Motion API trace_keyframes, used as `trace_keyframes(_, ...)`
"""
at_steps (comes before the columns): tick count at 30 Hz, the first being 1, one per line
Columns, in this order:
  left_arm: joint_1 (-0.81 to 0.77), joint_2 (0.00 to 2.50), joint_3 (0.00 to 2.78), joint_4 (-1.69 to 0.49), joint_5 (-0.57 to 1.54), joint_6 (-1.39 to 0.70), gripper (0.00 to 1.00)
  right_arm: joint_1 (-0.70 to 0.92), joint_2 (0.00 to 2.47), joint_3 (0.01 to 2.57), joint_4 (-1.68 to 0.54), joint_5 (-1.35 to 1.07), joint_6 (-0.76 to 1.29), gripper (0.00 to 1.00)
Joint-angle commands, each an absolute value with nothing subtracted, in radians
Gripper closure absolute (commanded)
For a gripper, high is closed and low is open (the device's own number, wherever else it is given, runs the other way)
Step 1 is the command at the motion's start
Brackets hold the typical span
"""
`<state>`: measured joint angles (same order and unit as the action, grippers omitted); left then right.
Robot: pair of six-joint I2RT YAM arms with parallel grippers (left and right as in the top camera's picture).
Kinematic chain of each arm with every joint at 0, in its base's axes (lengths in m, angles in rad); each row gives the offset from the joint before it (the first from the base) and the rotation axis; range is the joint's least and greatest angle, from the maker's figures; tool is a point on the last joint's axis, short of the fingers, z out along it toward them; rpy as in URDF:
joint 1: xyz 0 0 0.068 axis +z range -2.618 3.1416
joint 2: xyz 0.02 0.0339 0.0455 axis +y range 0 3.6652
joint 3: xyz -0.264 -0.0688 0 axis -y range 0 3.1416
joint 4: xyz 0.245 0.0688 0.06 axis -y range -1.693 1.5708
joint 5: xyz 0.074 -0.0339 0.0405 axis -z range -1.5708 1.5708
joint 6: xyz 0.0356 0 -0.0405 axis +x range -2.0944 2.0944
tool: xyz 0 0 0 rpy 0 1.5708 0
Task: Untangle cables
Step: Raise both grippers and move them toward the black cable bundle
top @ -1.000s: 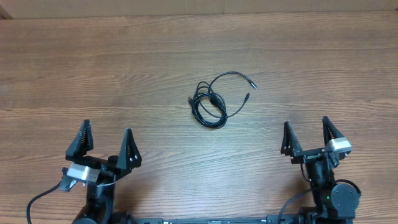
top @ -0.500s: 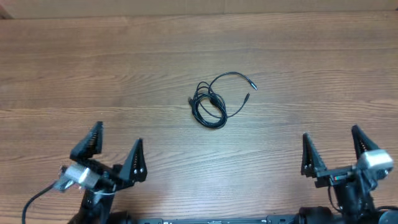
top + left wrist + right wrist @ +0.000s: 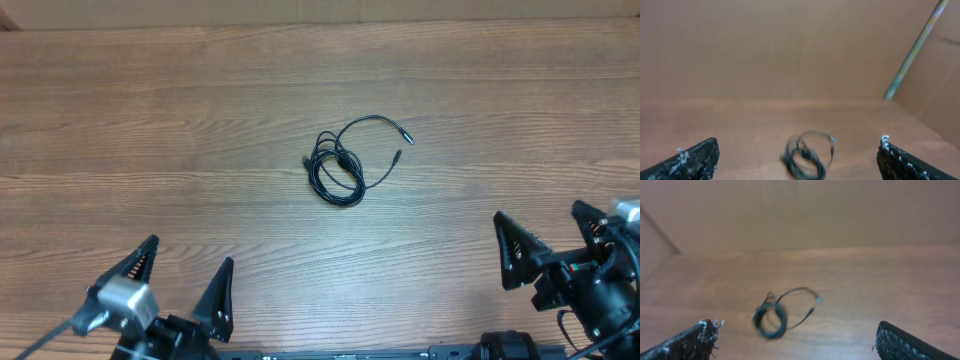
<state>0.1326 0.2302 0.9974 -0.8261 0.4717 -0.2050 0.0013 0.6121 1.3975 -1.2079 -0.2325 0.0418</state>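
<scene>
The cables (image 3: 340, 165) are thin black wires coiled in a small bundle at the middle of the wooden table, with two plug ends trailing to the right. They also show blurred in the left wrist view (image 3: 805, 156) and in the right wrist view (image 3: 772, 317). My left gripper (image 3: 185, 285) is open and empty at the front left, well short of the bundle. My right gripper (image 3: 550, 235) is open and empty at the front right, also far from the bundle. In each wrist view the finger tips stand wide apart at the lower corners (image 3: 797, 155) (image 3: 795, 335).
The wooden table (image 3: 150, 120) spreads all round the bundle. A brown cardboard wall (image 3: 790, 45) stands behind the far edge, with a pale strip (image 3: 915, 47) at its right corner.
Both arms have drawn back toward the front edge the right one also outward, and the grippers appear larger in the overhead view. The cables have not moved.
</scene>
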Motion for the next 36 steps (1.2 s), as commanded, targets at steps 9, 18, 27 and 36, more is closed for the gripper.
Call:
trace_keyframes(9,0.136,0.279,1.04,-1.007,0.667,-0.204,0.0,-0.001,0.617,1.462,-1.309,-0.58,0.06,0.0)
trace_keyframes(18,0.136,0.279,1.04,-1.008,0.725,-0.251,0.0,-0.001,0.617,1.461,-1.265,-0.641,0.06,0.0)
trace_keyframes(27,0.137,0.292,1.006,-0.976,0.666,-0.281,0.32,-0.001,0.618,1.461,-1.229,-0.516,0.06,0.0)
trace_keyframes(36,0.137,0.448,0.871,-0.934,0.712,-0.424,0.34,-0.001,0.619,1.461,-1.183,-0.306,0.108,0.0)
